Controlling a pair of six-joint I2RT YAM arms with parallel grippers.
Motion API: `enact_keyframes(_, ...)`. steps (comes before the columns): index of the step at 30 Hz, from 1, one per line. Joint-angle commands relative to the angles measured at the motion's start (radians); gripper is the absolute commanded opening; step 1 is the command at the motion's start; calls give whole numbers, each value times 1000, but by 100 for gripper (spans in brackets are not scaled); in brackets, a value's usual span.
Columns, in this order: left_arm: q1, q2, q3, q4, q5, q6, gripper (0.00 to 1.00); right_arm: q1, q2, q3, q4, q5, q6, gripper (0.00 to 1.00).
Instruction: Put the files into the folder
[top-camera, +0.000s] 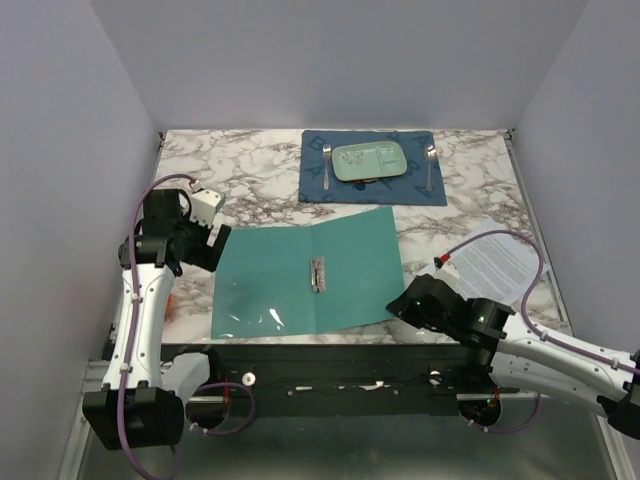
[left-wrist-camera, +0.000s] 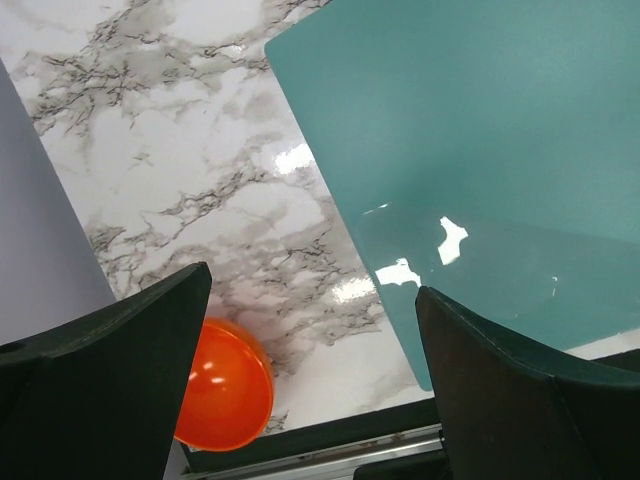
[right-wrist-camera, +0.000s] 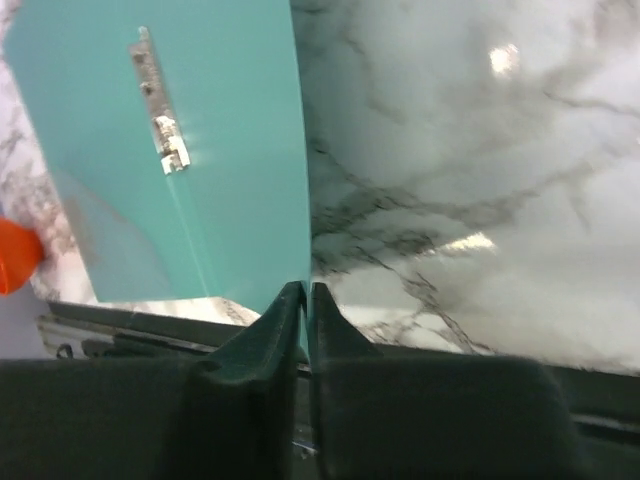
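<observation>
left fingers (left-wrist-camera: 100, 380) spread wide beside orange object (left-wrist-camera: 225, 385); right fingers (right-wrist-camera: 270, 350) pinch folder (top-camera: 270, 270) corner, files (top-camera: 495, 258) beyond.

The folder (top-camera: 360, 260) looks like smooth teal card with a soft sheen, with a glossy clear film pocket (left-wrist-camera: 490, 275) on one leaf catching glare and a small bright metal clip (top-camera: 318, 273) at the crease. The table (top-camera: 250, 170) has a polished, marble-patterned top that reflects the lights. The files (top-camera: 497, 257) are matt white paper, and the orange rounded thing (left-wrist-camera: 222, 385) looks like shiny plastic
</observation>
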Motion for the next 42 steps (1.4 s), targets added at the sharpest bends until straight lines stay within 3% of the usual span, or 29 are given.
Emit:
enact_keyframes(1,-2,66,40,21,65,10,99,33,35,14,-257,102,158,40)
enact_keyframes(3,-2,75,48,28,70,13,99,39,49,52,-299,109,165,53)
enact_keyframes(6,-3,98,63,34,67,16,99,41,48,115,-345,130,139,63)
enact_keyframes(15,-3,130,77,57,76,27,99,38,38,310,-658,277,142,65)
enact_keyframes(21,-3,133,59,61,95,21,99,-4,165,388,-689,379,96,78)
enact_keyframes(30,-3,135,23,80,93,21,99,-215,676,632,-640,386,-190,79)
enact_keyframes(42,-3,110,-41,123,78,33,99,-416,837,674,-367,256,-522,72)
